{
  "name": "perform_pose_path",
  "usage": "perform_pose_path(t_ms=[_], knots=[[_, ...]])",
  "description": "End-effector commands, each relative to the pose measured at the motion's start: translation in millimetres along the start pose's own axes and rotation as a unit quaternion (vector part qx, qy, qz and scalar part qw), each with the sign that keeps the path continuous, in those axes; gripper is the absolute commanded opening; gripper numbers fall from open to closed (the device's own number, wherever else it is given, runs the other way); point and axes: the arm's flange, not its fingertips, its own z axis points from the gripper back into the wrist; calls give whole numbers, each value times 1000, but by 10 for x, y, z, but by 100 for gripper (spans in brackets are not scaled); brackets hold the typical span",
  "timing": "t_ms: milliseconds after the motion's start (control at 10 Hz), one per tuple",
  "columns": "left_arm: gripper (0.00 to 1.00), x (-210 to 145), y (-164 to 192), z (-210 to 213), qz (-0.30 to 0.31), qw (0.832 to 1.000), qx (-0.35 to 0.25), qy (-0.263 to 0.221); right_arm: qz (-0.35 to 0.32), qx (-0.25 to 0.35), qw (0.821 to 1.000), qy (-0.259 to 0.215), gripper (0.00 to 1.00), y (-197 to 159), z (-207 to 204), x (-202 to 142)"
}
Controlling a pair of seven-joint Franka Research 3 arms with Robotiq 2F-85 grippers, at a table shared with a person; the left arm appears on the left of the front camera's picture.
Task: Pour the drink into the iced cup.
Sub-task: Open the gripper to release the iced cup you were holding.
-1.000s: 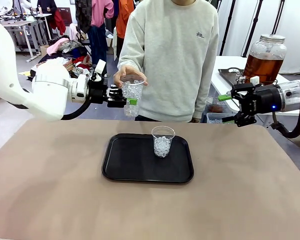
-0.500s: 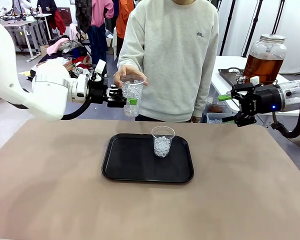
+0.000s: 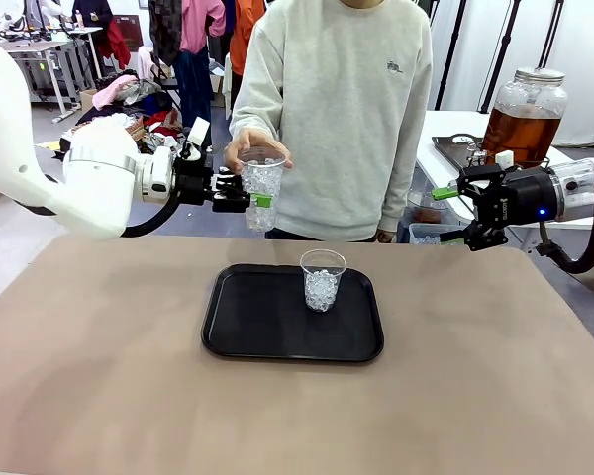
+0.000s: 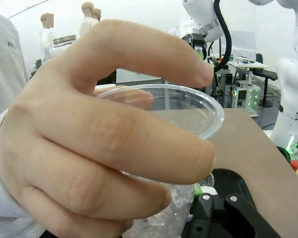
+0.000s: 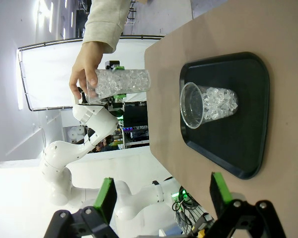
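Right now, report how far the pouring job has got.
Done: one iced cup stands on the tray. In hand: the left gripper is shut on a second iced cup, with the person's hand on its rim. Left: the drink sits in the jar, neither cup has any, and the right gripper is open, empty.

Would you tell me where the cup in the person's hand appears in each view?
Front view: cup upper left of centre, upright.
Left wrist view: cup at centre, close up, partly behind fingers.
Right wrist view: cup upper left, lying sideways in the picture.
Shared landmark: the hand gripping its rim end.
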Motion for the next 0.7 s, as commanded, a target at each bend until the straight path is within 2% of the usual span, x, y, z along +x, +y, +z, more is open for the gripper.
perform_pose_path(t_ms=[0,100,600], knots=[[88,6,4,12,-2,1000,4,-1,2,1,1000,0,100,13,-1,1],[100,14,7,20,-1,1000,4,-2,2,1,1000,0,100,13,-1,1],[100,-17,-283,353,9,1000,-1,-27,2,1,1000,0,100,13,-1,1]])
